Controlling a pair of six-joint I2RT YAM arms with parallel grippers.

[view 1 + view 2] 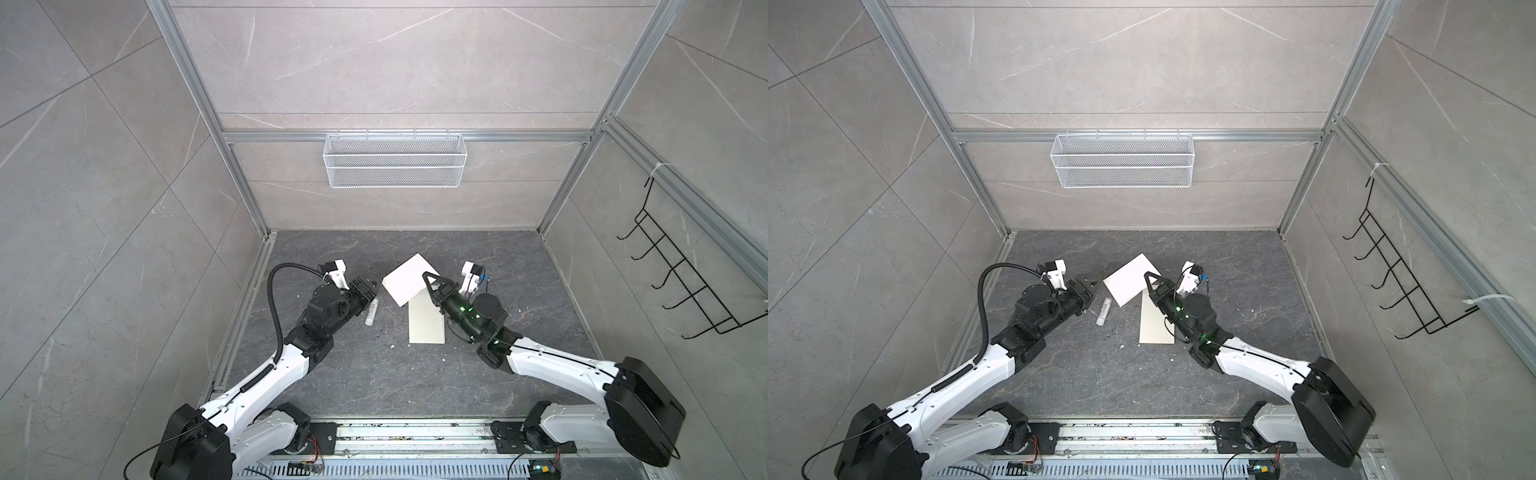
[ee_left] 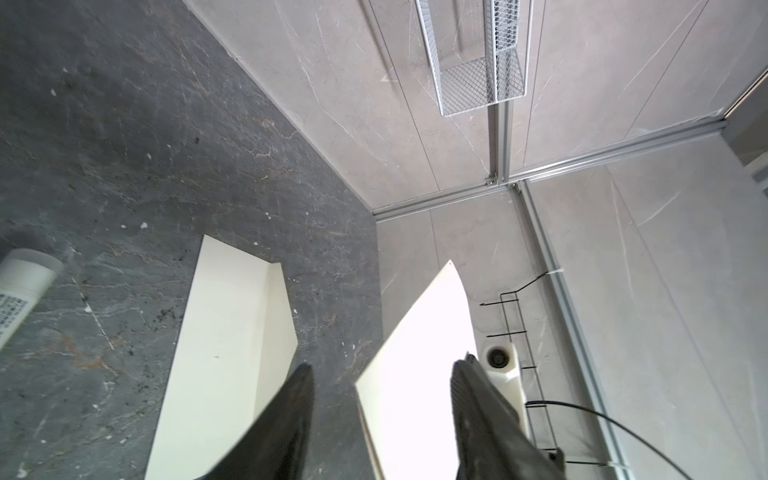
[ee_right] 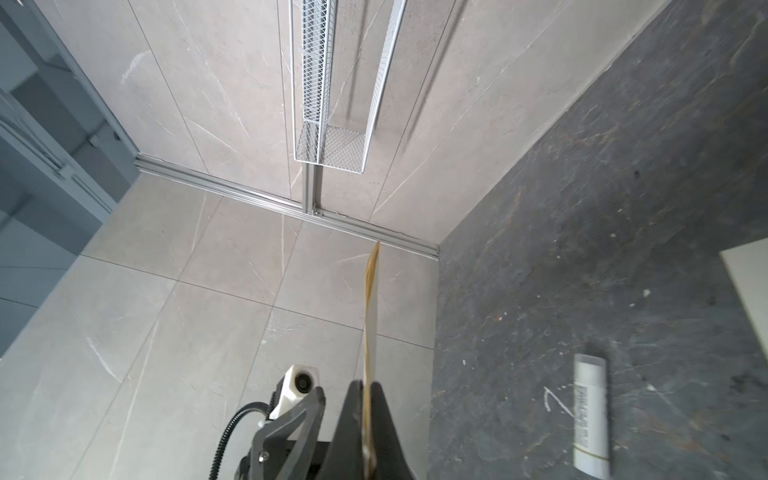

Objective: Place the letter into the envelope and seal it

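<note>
Scanning the dark marble desk, we see right pincer clamping the letter, left pincer gaping; only the right wrist view shows its tan.

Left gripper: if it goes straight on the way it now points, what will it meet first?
Probably the letter, held up by the shut right gripper: it stands straight ahead of the open left gripper. Distance unclear.

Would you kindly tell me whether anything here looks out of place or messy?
Small white flecks litter the dark stone tabletop, like paper or glue crumbs, and the white glue-stick tube lies on its side.
</note>
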